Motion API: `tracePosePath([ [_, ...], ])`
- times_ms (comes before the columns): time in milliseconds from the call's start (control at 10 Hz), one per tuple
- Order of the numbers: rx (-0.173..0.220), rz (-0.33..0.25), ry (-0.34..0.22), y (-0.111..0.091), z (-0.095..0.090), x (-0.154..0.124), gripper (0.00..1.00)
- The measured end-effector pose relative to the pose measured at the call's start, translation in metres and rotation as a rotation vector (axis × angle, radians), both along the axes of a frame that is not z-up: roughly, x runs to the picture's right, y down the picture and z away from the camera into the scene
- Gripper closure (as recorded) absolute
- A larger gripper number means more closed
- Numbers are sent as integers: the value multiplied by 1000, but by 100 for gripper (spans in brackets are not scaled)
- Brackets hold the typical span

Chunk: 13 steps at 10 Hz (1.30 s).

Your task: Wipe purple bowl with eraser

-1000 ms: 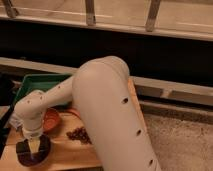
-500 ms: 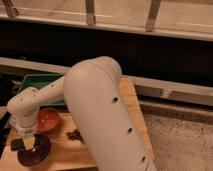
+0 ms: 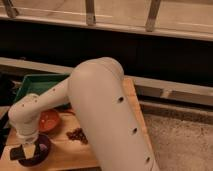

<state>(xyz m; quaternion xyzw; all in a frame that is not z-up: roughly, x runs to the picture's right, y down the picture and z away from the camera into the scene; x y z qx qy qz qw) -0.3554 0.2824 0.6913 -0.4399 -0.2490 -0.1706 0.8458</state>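
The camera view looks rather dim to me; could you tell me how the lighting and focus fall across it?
Camera view: warm, low light and soft focus throughout; a dark band runs below the railing at the top; the pale arm is the brightest thing and hides much of the table; the pincer sits over the purple bowl at lower left, holding the eraser.

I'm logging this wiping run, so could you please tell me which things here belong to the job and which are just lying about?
Job:
- purple bowl, front left of the wooden table
- eraser, over the bowl
- gripper, down at the bowl

Lying about:
- orange-red bowl
- green tray
- dark brown pile
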Motion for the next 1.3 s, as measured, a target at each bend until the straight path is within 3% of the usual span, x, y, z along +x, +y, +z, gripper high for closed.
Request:
tracePosePath([
  [300, -21, 22, 66, 3, 8, 25, 100],
  [600, 18, 28, 87, -15, 15, 24, 100],
  [1000, 63, -10, 14, -31, 11, -17, 100],
  [1300, 11, -46, -37, 0, -5, -29, 100],
])
